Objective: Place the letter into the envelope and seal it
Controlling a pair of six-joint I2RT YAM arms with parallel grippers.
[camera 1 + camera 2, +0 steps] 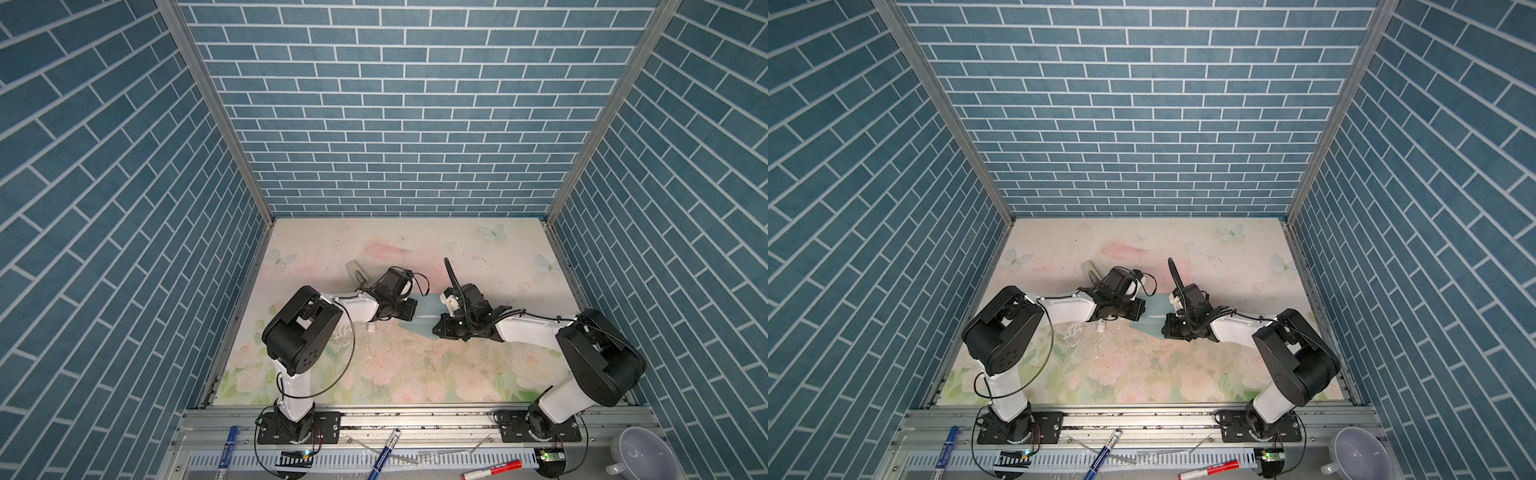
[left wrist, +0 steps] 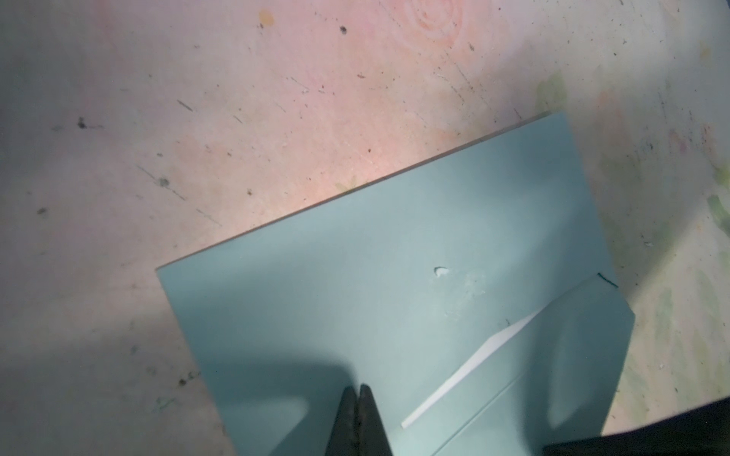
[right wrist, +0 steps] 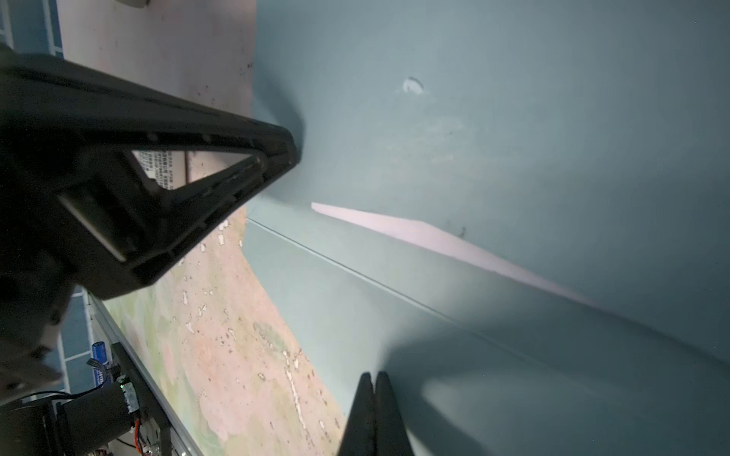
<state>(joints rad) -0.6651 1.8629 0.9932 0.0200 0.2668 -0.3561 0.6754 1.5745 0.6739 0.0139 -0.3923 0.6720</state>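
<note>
Envelope (image 1: 420, 318) lying flat at centre of both top views, flap lying down. White sliver (image 2: 466, 371) peeking at flap edge, likely letter, already inside. Left gripper (image 2: 358, 391) and right gripper (image 3: 373, 377) both pinched together, holding nothing, tips seemingly pressing on envelope. Sealing looking underway, not confirmed. Counting: one envelope, one sliver, two grippers.

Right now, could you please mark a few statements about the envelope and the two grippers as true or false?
1. The left gripper is shut. True.
2. The right gripper stands wide open. False: it is shut too.
3. The teal envelope lies on the floral table. True.
4. The white cup stands on the envelope. False: it sits off the table, far from the envelope.
</note>
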